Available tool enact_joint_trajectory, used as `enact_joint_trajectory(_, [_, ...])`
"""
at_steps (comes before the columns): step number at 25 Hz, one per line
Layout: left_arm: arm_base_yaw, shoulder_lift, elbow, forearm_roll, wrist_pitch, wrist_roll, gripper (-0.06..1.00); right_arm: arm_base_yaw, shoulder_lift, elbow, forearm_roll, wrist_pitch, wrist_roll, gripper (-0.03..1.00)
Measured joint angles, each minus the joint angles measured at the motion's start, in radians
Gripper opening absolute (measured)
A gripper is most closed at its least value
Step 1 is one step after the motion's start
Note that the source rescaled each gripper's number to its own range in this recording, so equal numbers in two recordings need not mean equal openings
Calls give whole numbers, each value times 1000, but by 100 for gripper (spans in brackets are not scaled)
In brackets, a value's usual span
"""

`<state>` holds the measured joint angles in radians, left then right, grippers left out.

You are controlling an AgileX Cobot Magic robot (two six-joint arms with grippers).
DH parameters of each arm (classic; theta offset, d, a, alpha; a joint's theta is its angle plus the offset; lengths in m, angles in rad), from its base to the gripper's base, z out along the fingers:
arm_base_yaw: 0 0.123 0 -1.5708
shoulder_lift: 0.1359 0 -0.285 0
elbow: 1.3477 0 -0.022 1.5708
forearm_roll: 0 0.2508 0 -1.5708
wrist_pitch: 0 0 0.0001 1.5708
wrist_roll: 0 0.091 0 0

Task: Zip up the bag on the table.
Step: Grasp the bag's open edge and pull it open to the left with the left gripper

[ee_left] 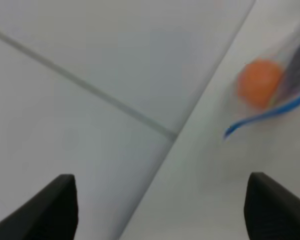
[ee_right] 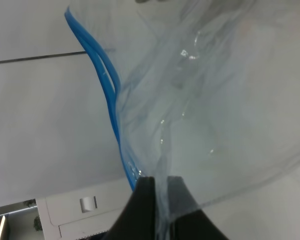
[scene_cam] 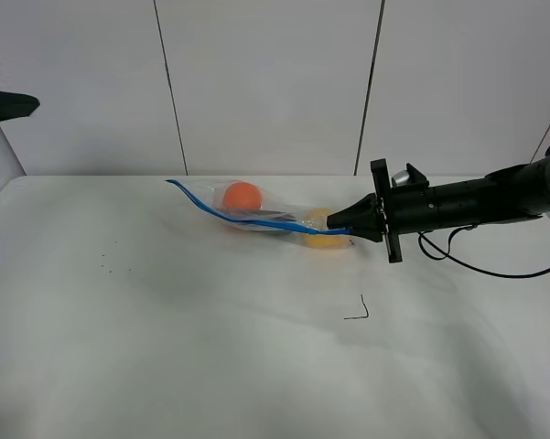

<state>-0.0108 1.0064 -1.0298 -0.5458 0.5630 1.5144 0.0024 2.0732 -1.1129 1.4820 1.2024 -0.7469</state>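
**Position of the workpiece.** The bag lies on the table, toward the far edge and roughly central between the two arms. Its blue zipper strip runs the length of the bag, from the free corner on the left arm's side to the gripped end on the right arm's side. An orange and a yellow fruit show through the clear plastic. A small black mark lies on the table nearer the camera, well apart from the bag.

**Right arm.** The right fingers are closed and pinch the bag at the end of the strip. The right wrist view confirms this: the fingers are clamped together with clear film caught between them, and the strip leads away from the pinch point.

**Left arm.** The left fingers stand wide apart and hold nothing. They are raised and well apart from the bag, which shows in the left wrist view only at a distance.

**Progress.**
1. Anchoring one end of the bag: done, as judged from the right-hand pinch.
2. Closing the zip: apparently not done. In the right wrist view the strip reads as two separate blue tracks side by side, which suggests an unsealed mouth; the exterior view is too coarse to confirm this along the full length.
3. Remaining work, as judged: bring the left fingers to the strip and press the tracks together along its whole run.
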Motion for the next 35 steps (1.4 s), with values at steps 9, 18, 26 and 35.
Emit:
enact_joint_trajectory(9, [-275, 190, 0, -180, -129, 89, 87, 0, 0, 0, 28, -1, 0, 0])
enact_joint_trajectory(18, [-575, 431, 0, -186, -385, 45, 87, 0, 0, 0, 35, -4, 0, 0])
enact_joint_trajectory(26, [-774, 629, 1, -187, -662, 22, 87, 0, 0, 0, 38, -4, 0, 0])
enact_joint_trajectory(35, [-884, 795, 53, -185, -1012, 18, 84, 0, 0, 0, 38, -4, 0, 0])
